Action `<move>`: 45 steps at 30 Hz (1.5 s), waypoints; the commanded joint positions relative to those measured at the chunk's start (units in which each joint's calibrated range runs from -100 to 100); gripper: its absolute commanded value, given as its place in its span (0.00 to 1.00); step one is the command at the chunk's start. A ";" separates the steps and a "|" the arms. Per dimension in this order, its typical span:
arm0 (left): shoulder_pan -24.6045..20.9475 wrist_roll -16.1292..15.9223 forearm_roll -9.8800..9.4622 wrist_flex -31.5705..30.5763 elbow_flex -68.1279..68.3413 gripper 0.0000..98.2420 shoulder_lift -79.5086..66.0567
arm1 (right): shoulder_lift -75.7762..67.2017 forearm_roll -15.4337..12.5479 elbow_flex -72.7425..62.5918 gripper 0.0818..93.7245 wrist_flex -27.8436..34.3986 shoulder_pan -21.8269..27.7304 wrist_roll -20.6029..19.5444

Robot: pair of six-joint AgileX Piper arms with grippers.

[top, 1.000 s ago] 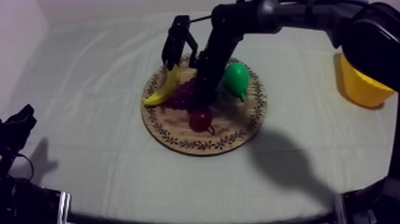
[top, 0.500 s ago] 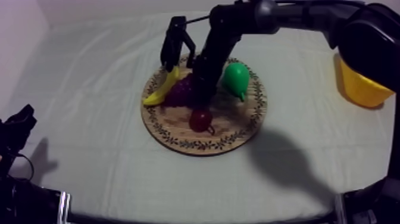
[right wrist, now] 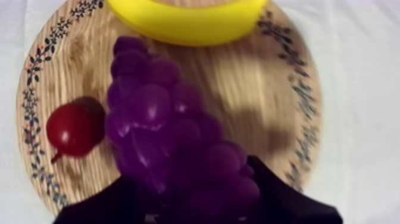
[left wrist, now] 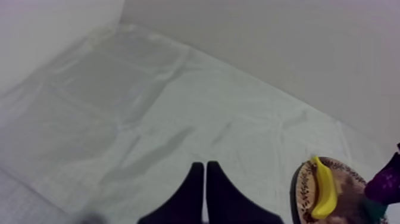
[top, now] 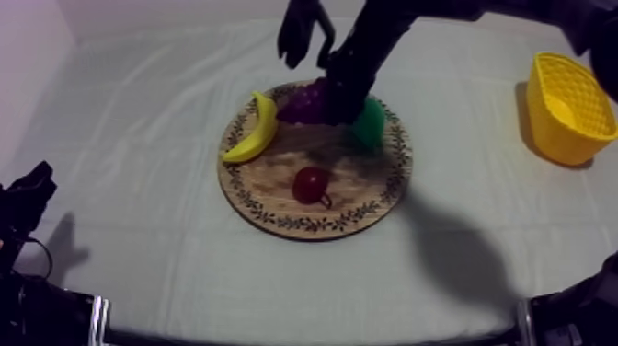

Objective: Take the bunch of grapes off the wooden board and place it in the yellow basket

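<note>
The purple bunch of grapes (top: 302, 101) hangs just above the back of the round wooden board (top: 359, 184), and my right gripper (top: 333, 90) is shut on it. In the right wrist view the grapes (right wrist: 163, 131) dangle from between the dark fingers (right wrist: 280, 199), above the board (right wrist: 256, 77). The yellow basket (top: 568, 106) stands at the far right of the table. My left gripper (top: 28, 198) rests low at the left edge; its fingers (left wrist: 204, 182) lie together as a narrow wedge, holding nothing.
On the board lie a banana (top: 253, 131) at the left, a small red fruit (top: 311, 184) near the middle, and a green pear (top: 372, 124) partly behind the right arm. The banana (right wrist: 187, 18) and red fruit (right wrist: 74, 128) sit below the held grapes.
My right gripper has risen and moved toward the back with the grapes, lifting them off the board. The arm no longer covers the basket. The left arm has not moved.
</note>
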 commanded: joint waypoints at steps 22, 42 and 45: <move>-0.03 -0.01 0.00 -0.01 0.00 0.00 0.05 | -23.03 0.37 12.64 0.29 -0.60 28.04 -1.49; -0.03 -0.01 0.00 -0.01 0.00 0.00 0.05 | -14.73 0.43 10.94 0.39 -9.32 41.48 -2.22; -0.03 -0.01 0.00 -0.01 0.00 0.00 0.05 | -13.53 -0.45 11.61 0.51 -11.12 43.03 -0.85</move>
